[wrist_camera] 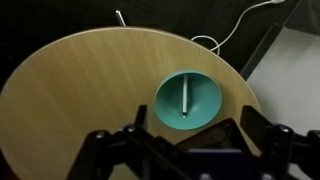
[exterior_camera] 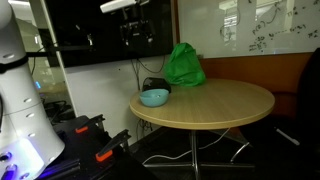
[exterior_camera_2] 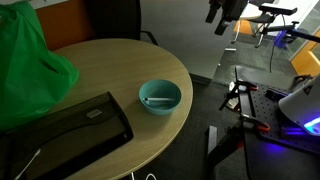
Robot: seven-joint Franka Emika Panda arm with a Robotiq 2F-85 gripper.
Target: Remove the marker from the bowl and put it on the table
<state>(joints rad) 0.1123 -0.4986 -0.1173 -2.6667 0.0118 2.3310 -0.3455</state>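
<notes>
And here we are, the gripper (exterior_camera: 135, 28) hangs high above the round wooden table (exterior_camera: 222, 106), well clear of everything on it, and in the wrist view its two dark fingers (wrist_camera: 138, 126) stand spread wide, one on each side of the frame with nothing between them. Straight below the camera sits the teal bowl (wrist_camera: 207, 108), close to the table's edge, and there is the marker (wrist_camera: 186, 96), a pale thin stick lying inside the bowl across its bottom. In an exterior view the bowl (exterior_camera_2: 160, 109) shows the same slim marker (exterior_camera_2: 156, 101) resting inside. A green bag (exterior_camera: 184, 65) is slumped on the table behind the bowl, near it but apart from it as far as can be told. A flat black case (exterior_camera_2: 70, 128) lies on the tabletop beside the bowl, not touching it. A white cable (wrist_camera: 228, 32) trails over the dark floor past the table's far rim
</notes>
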